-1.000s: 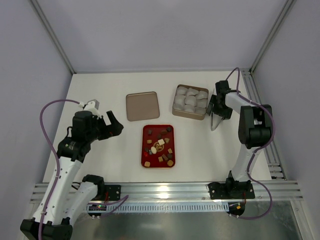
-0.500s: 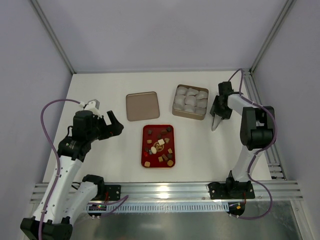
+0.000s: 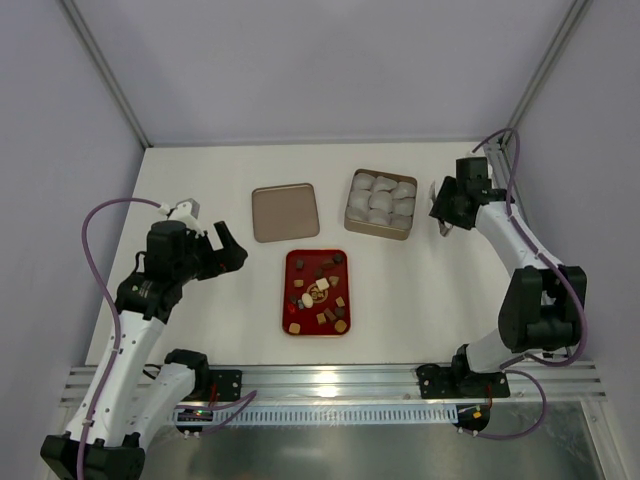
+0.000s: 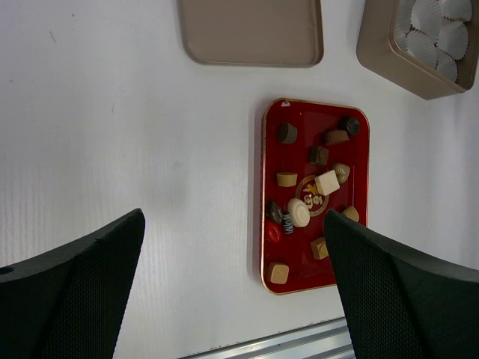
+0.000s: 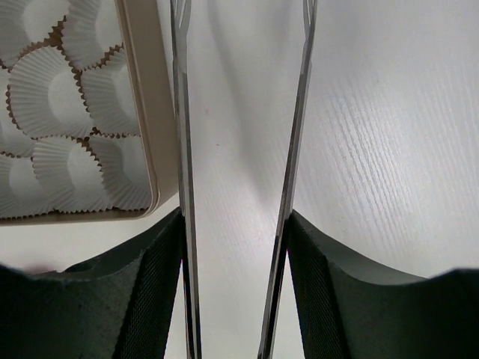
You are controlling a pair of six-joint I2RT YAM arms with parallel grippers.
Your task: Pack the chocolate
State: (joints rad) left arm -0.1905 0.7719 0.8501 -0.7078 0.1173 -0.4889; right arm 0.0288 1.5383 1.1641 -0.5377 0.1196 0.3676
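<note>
**Desk:** What have you got on the left arm?

**Operator:** My left gripper (image 3: 232,247) hangs over the white table (image 3: 200,180), left of the red tray (image 4: 307,120), jaws spread wide with nothing between them.

**Desk:** And the chocolate?

**Operator:** The chocolate (image 4: 299,212) is all lying loose in the red tray: dark brown, tan and a couple of whitish pieces, scattered. I see none in the paper cups (image 5: 45,90). Those sit packed together in the tan tin (image 5: 142,90), back and right of the tray.

**Desk:** Right arm?

**Operator:** My right gripper (image 5: 235,217) is just off the tin's right wall, well apart from the tray. It's clamped on a pair of metal tweezers (image 5: 182,149), one blade against each finger. The blades stand apart with only bare table showing between them. One blade runs right beside the tin's rim; I can't tell if it touches.

**Desk:** Anything else out there?

**Operator:** A flat tan lid (image 3: 285,212), left of the tin.
</note>
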